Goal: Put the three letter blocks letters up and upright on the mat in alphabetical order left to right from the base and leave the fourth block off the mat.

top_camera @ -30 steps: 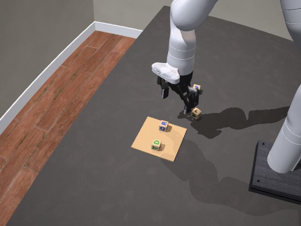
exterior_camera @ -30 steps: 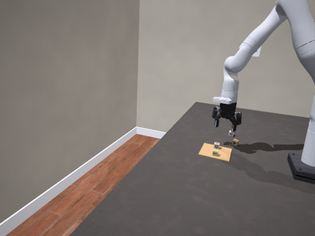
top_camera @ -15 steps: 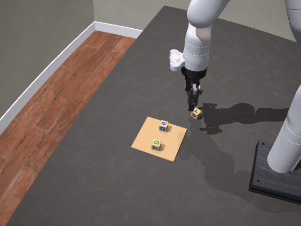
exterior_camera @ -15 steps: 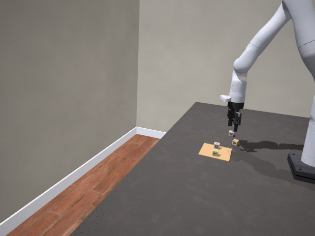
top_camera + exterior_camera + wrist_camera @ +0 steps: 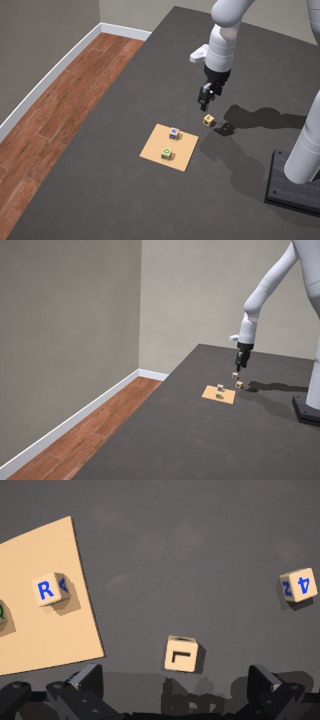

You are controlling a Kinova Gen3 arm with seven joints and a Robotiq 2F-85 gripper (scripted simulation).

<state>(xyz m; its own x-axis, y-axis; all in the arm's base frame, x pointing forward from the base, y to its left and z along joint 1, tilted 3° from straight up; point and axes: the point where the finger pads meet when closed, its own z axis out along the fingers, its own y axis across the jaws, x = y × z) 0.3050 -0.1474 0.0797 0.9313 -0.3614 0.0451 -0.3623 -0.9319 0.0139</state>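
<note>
On dark grey surface [image 5: 103,180]: tan mat [image 5: 155,152] carries D block [image 5: 166,153] and R block [image 5: 174,133]; L block [image 5: 208,120] just off mat; fourth block [image 5: 234,375] beyond. Hand [image 5: 204,102] open, empty, above L block. Wood floor [image 5: 51,103], grey walls [image 5: 69,317].

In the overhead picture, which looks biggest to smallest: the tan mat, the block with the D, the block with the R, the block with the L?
1. Mat, by far.
2. D block, R block and L block look alike; nearness to the camera may explain any difference.

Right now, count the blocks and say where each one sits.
4. The D block and R block sit on the mat; the L block and fourth block sit off it.
</note>
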